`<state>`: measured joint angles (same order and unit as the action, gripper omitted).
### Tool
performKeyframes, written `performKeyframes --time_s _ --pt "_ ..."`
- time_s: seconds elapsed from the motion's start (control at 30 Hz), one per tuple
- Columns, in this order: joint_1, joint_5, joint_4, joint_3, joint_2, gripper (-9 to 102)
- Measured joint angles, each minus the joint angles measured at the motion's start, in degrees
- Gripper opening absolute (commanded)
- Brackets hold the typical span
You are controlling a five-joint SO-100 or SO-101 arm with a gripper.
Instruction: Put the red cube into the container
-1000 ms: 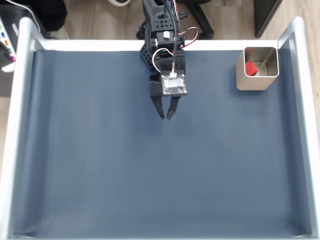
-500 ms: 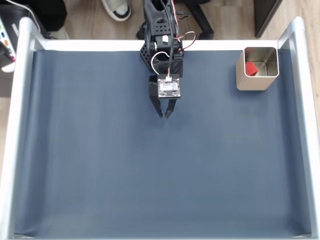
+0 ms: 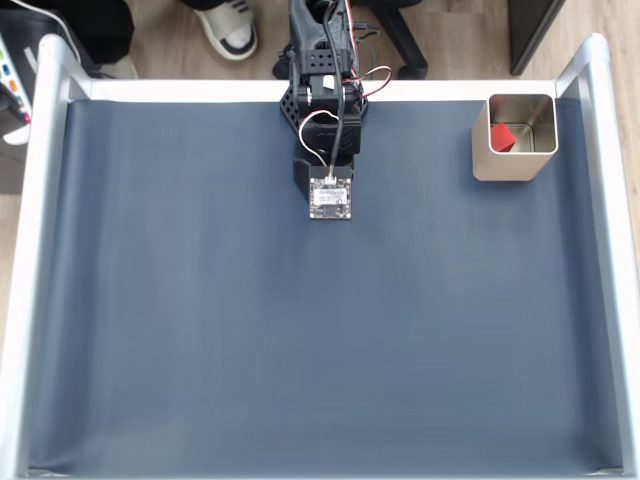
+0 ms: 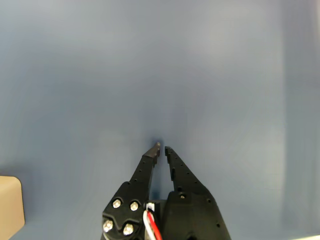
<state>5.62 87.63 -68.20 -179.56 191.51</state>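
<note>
Fixed view, looking straight down: a dark blue-grey mat (image 3: 300,330) covers a table with pale metal rails (image 3: 40,250) at the sides. The square, open-topped silver-beige metal tin (image 3: 500,165) stands at the mat's upper right, near the right rail. The small bright-red cube (image 3: 501,137) lies inside it, against the left inner wall, and the shiny inside mirrors a bit of red. The black arm (image 3: 325,90) reaches in from the top middle, well apart from the tin, folded so that a small grey circuit board (image 3: 330,198) with white and red wires hides the fingers below it. A shoe (image 3: 228,30) rests on the wooden floor beyond the top rail.

The wrist view supplies what the board covers: the black two-finger gripper (image 4: 161,148) points at bare mat, its tips drawn almost together with only a thin slit between them, holding nothing. A beige rounded corner (image 4: 10,207) sits at the lower left edge; what it is cannot be told.
</note>
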Motion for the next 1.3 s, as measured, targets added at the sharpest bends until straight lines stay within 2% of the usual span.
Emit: performKeyframes --time_s 0.1,0.33,1.3 --pt "0.0 1.3 -3.7 0.0 0.0 0" --pt "0.0 2.6 -6.2 0.0 1.0 1" --pt "0.0 2.6 -6.2 0.0 1.0 1"
